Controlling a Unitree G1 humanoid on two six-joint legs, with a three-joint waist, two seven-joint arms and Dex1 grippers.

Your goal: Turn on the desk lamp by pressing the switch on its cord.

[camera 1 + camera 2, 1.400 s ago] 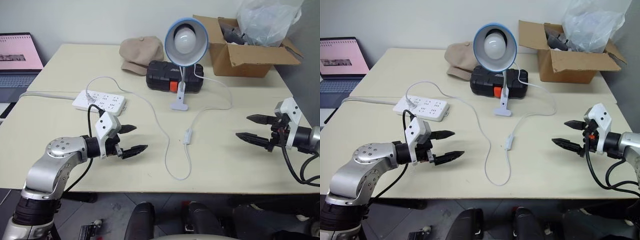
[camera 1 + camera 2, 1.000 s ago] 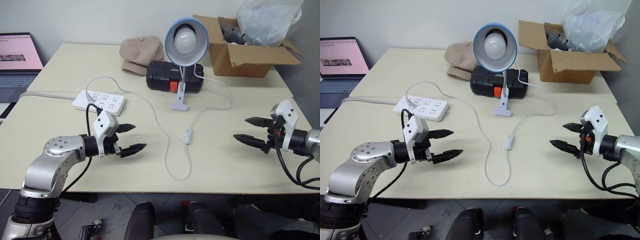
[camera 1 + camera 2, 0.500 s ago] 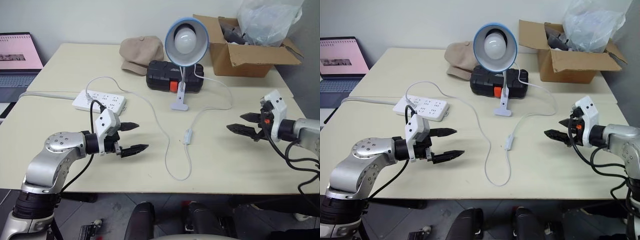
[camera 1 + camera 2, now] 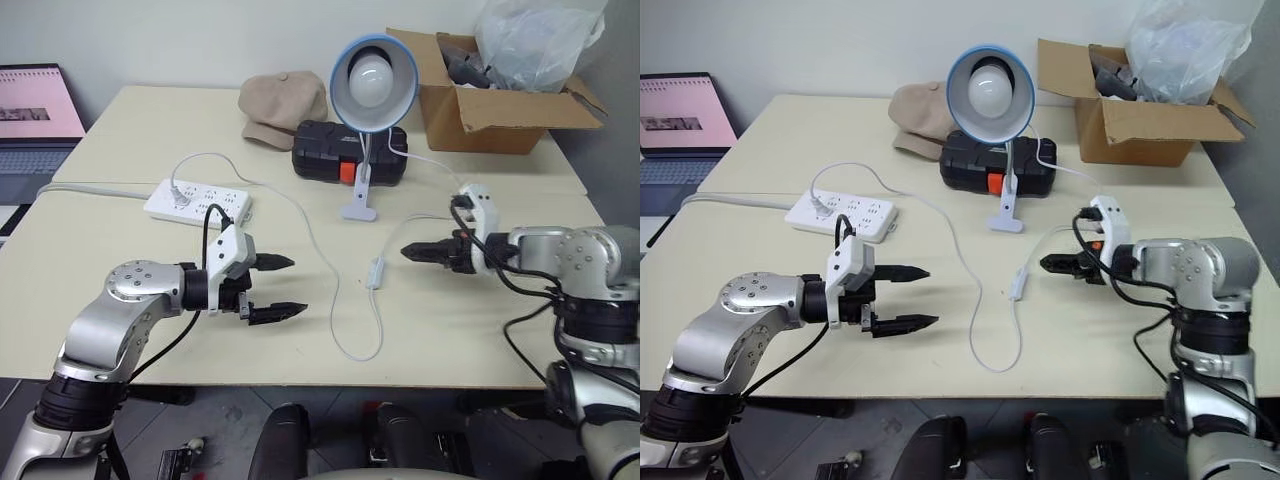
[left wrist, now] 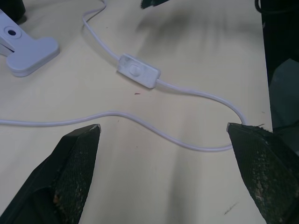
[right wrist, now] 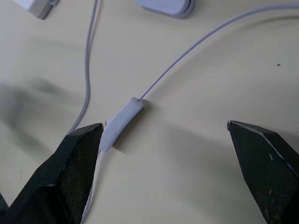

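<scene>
- Right gripper (image 4: 418, 250): has swung in from the table's right edge toward the middle and rolled over, so its two black fingers now line up almost one behind the other in the head views. Fingers spread wide, holding nothing. Tips now near the switch, on its right, not touching.
- Left gripper (image 4: 283, 287): barely moved. Fingers wide apart, empty, hovering over bare table to the left of the cord's loop and pointing toward the switch.
- Switch (image 4: 376, 272): small white oblong lying flat on the table, between the two grippers and in front of the lamp's clamp. Untouched.
- Cord (image 4: 330, 268): thin white cable running from the lamp in a curve to the switch, then looping toward the table's near edge and back up to the power strip.
- Desk lamp (image 4: 373, 84): blue shade facing the camera, bulb unlit; clamp foot resting on the table behind the switch.
- Judgement: the right arm appears to be the pressing arm; approach well advanced, press not yet made.
- Surroundings: power strip (image 4: 198, 204) at left; black case (image 4: 325, 152) and beige cap (image 4: 283, 107) behind the lamp; cardboard box (image 4: 493, 100) with a plastic bag at the back right; laptop (image 4: 35, 110) at far left.
- Obstructions: none between fingertips and switch. Risk judged: the light switch may slide on the loose cord when pushed.
</scene>
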